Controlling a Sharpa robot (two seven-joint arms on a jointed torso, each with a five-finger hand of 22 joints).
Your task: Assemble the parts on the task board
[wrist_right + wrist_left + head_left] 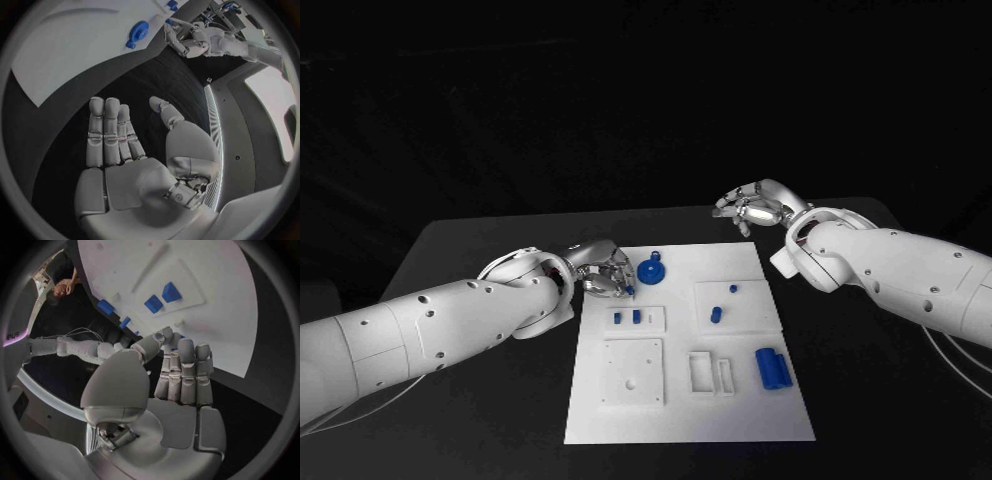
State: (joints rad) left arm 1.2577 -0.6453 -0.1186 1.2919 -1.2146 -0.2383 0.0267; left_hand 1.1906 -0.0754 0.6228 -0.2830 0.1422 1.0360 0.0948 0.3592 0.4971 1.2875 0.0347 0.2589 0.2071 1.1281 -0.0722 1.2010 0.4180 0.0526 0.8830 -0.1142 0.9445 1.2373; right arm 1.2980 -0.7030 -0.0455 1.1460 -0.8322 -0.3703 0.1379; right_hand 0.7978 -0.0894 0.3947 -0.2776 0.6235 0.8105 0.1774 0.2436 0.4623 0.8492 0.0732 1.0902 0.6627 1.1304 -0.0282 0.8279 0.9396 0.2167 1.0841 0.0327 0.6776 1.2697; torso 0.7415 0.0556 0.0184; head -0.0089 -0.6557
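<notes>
White plastic task board (733, 270) lies at centre frame on the black table (473, 250), long axis running from the upper middle down to the lower middle of the head view. I read the layout as a kit: small blue parts parked in or beside the seats they belong to.

Blue round disc-shaped part with a stem (653, 271) sits at the board's upper left. Two short blue pegs (627, 318) stand in a raised white tile left of centre. Another small blue peg (714, 314) and a tiny blue stud (731, 289) occupy the square tile right of centre. A larger blue cylinder block (772, 368) rests at lower right, next to narrow white slots.

Left hand (603, 270) hovers at the board's left edge, just beside the disc part. In the left wrist view its fingers (184, 372) lie close together, straight, with a small blue peg at their tips. I judge it is staged to place that peg.

Right hand (756, 207) is held off the board at upper right, fingers (109, 132) extended and close together, empty. Likely parked clear so the left can work.
</notes>
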